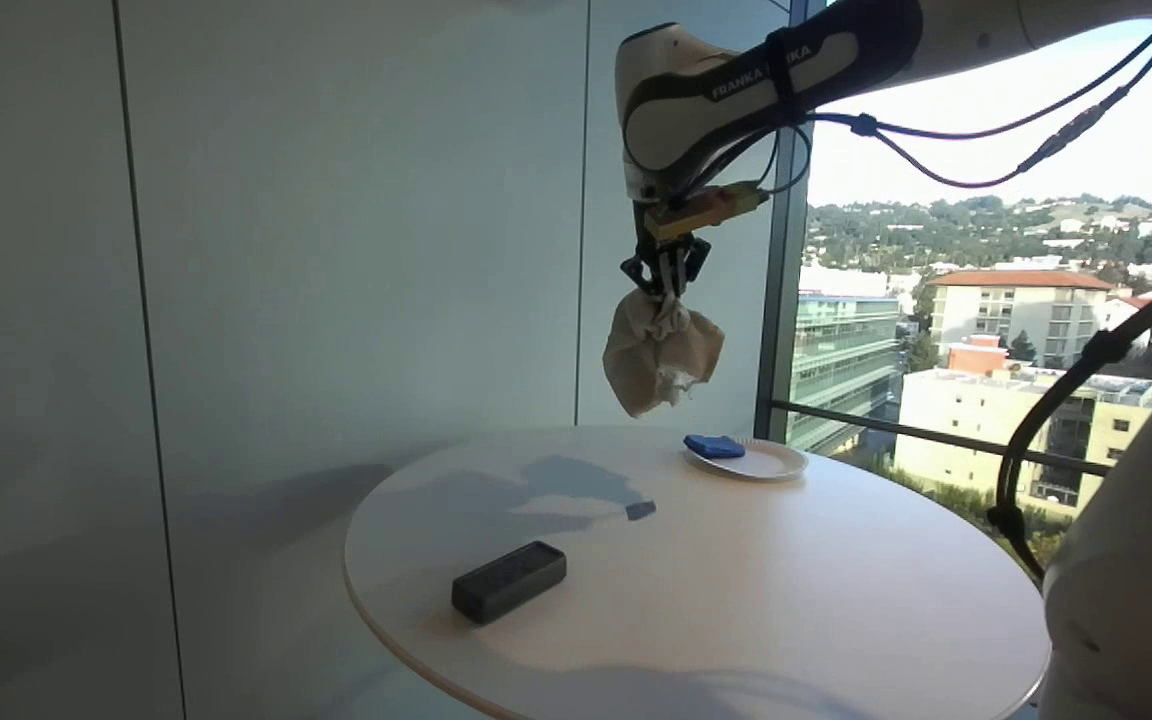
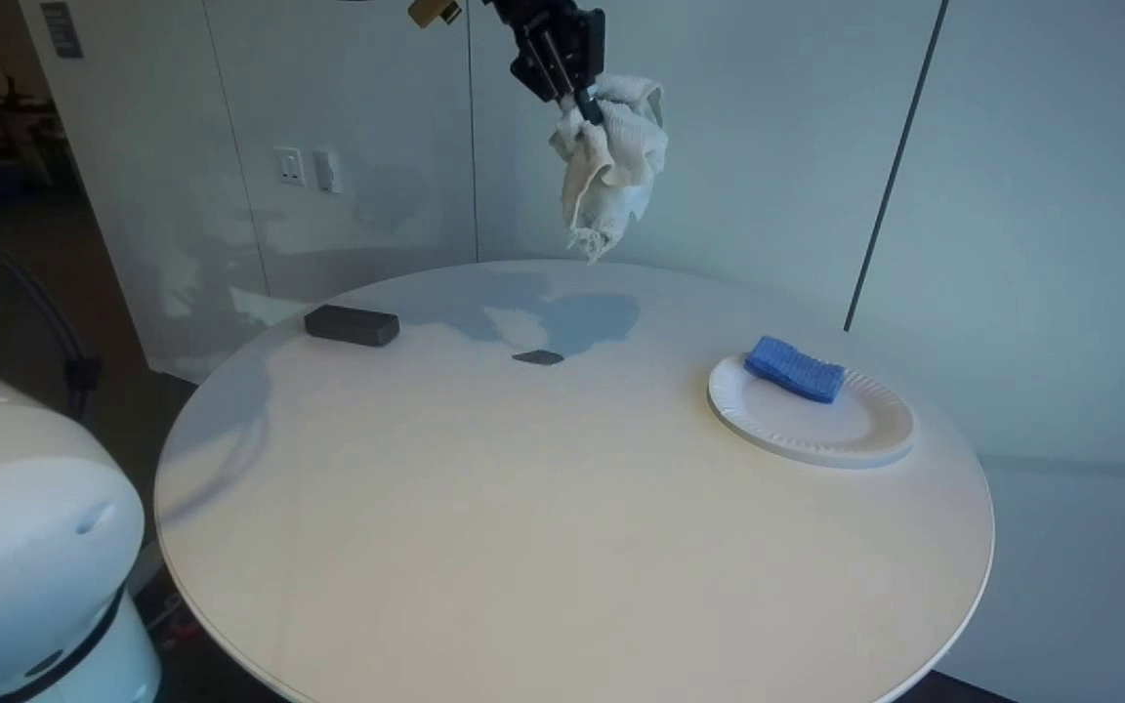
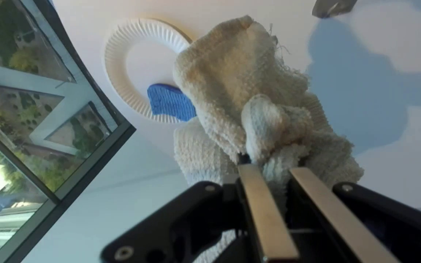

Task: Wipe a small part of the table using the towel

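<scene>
Above the table (image 1: pixel 816 570), in an exterior view, my gripper (image 1: pixel 672 292) pinches the towel (image 1: pixel 661 350) bunched, prob. so the loose end meets the top 1st. In an exterior view, I see 1 dark block (image 2: pixel 352 325) & 1 dark scrap (image 2: pixel 538 357); best dodged. Wrist view: 2 fingers (image 3: pixel 267 213) w/ towel btwn; plate (image 3: pixel 116 65) w/ blue item (image 3: pixel 170 102) lies beyond, poss. obstacle.

Rough towel (image 3: pixel 256 91) (matt cloth)
</scene>
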Robot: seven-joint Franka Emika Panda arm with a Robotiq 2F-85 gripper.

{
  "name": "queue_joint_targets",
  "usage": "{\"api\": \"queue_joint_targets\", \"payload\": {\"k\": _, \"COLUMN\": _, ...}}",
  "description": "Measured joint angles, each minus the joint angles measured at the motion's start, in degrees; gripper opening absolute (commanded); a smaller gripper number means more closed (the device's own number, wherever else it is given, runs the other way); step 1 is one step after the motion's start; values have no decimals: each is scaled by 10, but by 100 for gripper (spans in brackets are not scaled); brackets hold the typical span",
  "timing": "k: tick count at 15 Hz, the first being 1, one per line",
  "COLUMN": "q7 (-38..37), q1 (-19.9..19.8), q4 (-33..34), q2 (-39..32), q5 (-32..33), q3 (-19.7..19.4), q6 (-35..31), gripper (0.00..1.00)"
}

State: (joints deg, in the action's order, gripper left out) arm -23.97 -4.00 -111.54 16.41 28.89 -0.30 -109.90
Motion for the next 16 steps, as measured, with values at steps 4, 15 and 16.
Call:
{"api": "queue_joint_targets", "payload": {"k": 4, "q7": 102, "q1": 2, "q4": 115, "q2": -83, "q5": -11, "q3": 0, "q6": -70, "gripper": 7}}
{"api": "queue_joint_targets", "payload": {"k": 15, "q7": 362, "q1": -4, "q4": 373, "q2": -340, "q5": -245, "q3": -5, "q6": -35, "gripper": 76}}
{"api": "queue_joint_targets", "payload": {"k": 16, "q7": 362, "q1": -6, "q4": 391, "q2": -343, "q5": -242, "q3": -9, "q6": -16, "gripper": 85}}
